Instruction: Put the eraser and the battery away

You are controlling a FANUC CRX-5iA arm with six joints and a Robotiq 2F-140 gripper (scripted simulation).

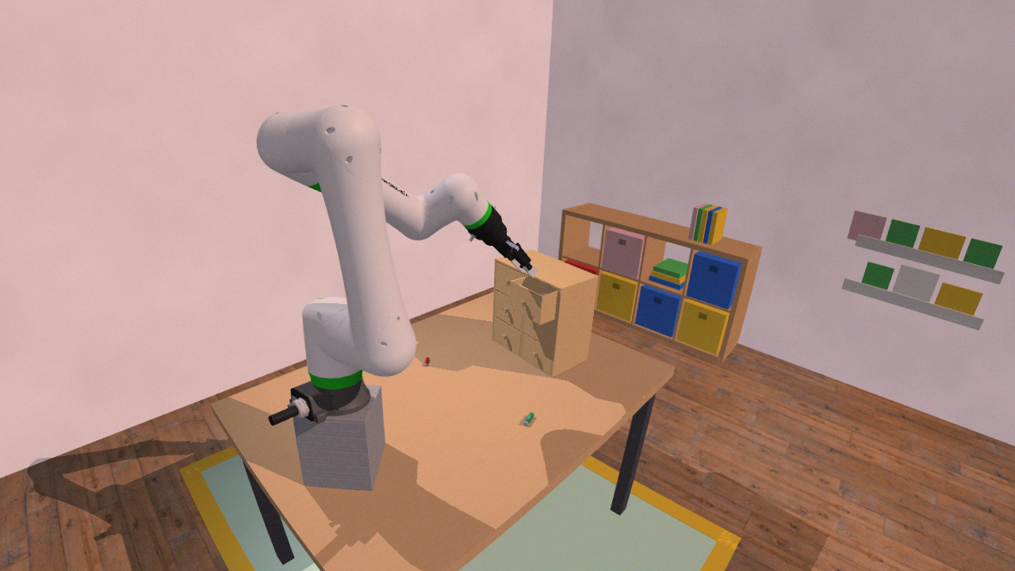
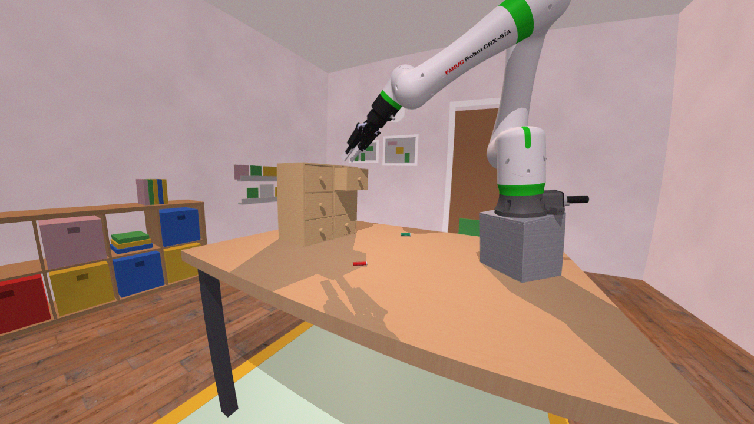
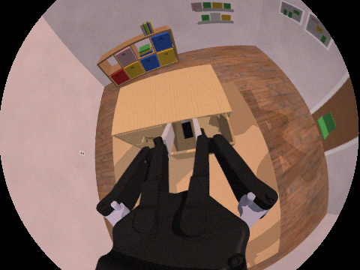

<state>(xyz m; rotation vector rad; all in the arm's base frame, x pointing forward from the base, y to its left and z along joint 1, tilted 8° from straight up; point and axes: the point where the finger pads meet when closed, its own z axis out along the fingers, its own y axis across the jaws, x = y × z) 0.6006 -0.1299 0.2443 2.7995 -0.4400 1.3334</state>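
Observation:
The small wooden chest (image 1: 558, 312) stands at the far side of the table; it also shows in the exterior view (image 2: 315, 202). Its top-row right drawer (image 1: 541, 292) is pulled partway out (image 2: 354, 178); the other drawers are in. My gripper (image 1: 526, 268) hangs just above that open drawer (image 3: 192, 141), fingers parted (image 3: 183, 134). A small dark block, apparently the eraser (image 3: 187, 130), shows between the fingertips over the drawer's inside, free of the pads. A green battery-like cylinder (image 1: 527, 419) lies near the table's front right. A red one (image 1: 426, 361) lies near the robot base.
The grey robot pedestal (image 1: 338, 443) stands on the table near the middle of its left edge. A shelf unit with coloured bins (image 1: 656, 280) stands on the floor behind the chest. The table edge runs close to the chest's right side.

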